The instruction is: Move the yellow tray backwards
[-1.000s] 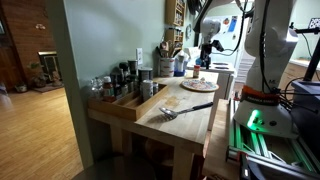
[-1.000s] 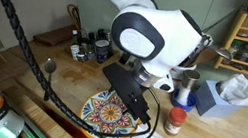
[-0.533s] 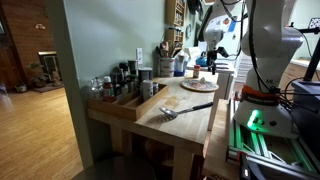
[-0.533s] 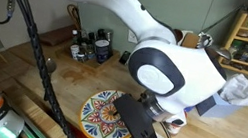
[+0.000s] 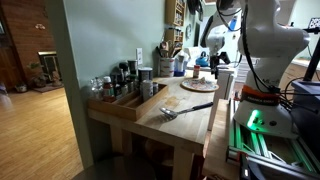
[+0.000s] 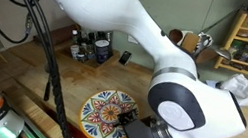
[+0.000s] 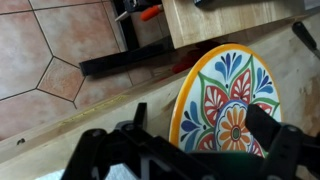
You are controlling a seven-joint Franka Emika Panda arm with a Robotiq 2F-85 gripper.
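The yellow tray (image 6: 107,112), a round plate with a colourful floral pattern, lies close to the wooden table's (image 6: 83,72) robot-side edge. The gripper (image 7: 200,135) hovers above it, fingers spread wide, gripping nothing.

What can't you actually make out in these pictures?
- Yellow tray: in an exterior view the arm hides its right part. In the wrist view the gripper covers its lower part.
- Bottles in the wooden box: too small to read labels.
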